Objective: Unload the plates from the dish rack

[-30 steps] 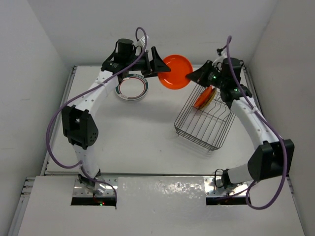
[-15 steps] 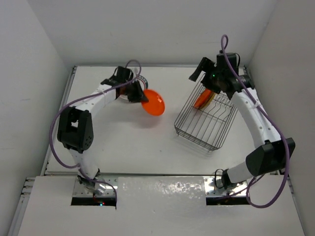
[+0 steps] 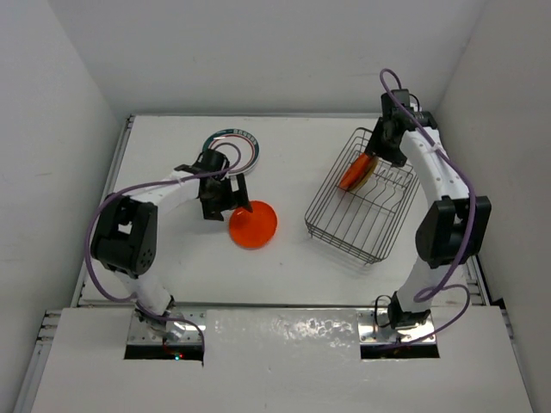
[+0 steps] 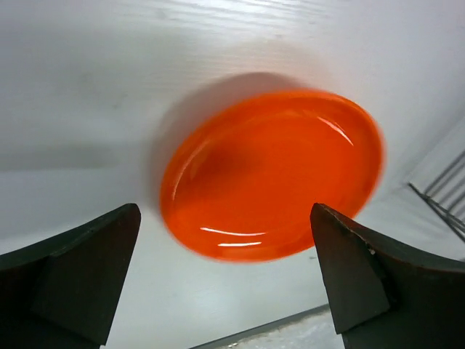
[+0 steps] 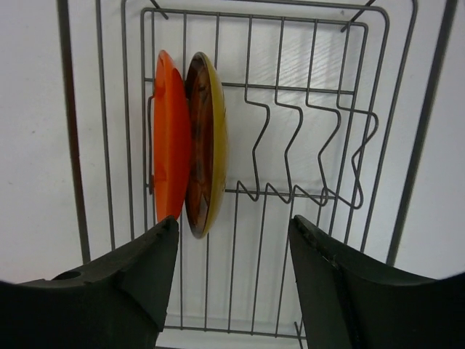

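**White-walled cell (image 3: 258, 60), mid-unload**

Plain white walls close in a flat white surface (image 3: 284, 258), with the two arms reaching out across it from the near edge.

On the right side stands the rectangular dark wire dish rack (image 3: 357, 228), with open grid sides and a row of bent upright dividers along its floor. Two plates stand on edge together at its far end, touching or nearly so. One is a plain orange round plate (image 5: 171, 145). The other, an olive-edged round plate (image 5: 207, 138) with a dark reddish-brown face, stands just beside it on the divider side. The remaining divider slots hold nothing.

Two more plates lie flat on the surface, left of the rack. A white round plate with a dark green rim band (image 3: 231, 148) sits toward the far edge. Nearer the middle lies a second bright orange round plate (image 3: 253, 224), face up and well apart from the rack.

The left hand (image 3: 225, 200) hangs over this second orange plate, its fingers (image 4: 87, 276) spread wide and gripping nothing. The right hand (image 3: 383, 146) hovers above the rack, looking down on the two standing plates, its fingers (image 5: 138, 276) apart with nothing between them.
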{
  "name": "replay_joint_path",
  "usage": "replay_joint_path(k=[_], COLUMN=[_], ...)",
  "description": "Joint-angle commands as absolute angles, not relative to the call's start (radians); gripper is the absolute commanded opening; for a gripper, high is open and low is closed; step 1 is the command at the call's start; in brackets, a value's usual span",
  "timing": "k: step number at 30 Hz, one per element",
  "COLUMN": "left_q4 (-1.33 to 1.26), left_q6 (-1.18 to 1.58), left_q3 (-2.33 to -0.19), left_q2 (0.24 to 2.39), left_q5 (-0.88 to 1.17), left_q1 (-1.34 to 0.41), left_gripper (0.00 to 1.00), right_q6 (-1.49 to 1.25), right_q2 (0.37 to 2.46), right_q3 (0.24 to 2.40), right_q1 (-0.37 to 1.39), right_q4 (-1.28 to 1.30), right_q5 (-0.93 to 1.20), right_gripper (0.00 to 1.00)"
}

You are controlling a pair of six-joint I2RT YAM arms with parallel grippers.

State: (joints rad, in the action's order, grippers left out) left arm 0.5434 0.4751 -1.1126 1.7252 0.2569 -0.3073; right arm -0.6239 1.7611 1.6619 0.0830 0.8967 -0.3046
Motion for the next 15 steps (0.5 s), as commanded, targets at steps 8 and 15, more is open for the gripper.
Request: replay_joint_path(k=[8,15], left_q4=[0.808,0.854], left_q6=[0.403,0.391], left_q3=[-1.278,-1.365], left_q2=[1.56,1.543], left_q5=[-0.049,-0.045], left_q1=[-0.305,-0.305], left_gripper=[1.0,1.0], right_q6=[-0.601,-0.621], right_q2=[1.917,1.919], right_q3=[1.744,1.716], right_q1=[0.084,0.084], right_q4=[0.91,0.903], right_q5=[-0.342,-0.38], right_gripper=[0.46,0.18])
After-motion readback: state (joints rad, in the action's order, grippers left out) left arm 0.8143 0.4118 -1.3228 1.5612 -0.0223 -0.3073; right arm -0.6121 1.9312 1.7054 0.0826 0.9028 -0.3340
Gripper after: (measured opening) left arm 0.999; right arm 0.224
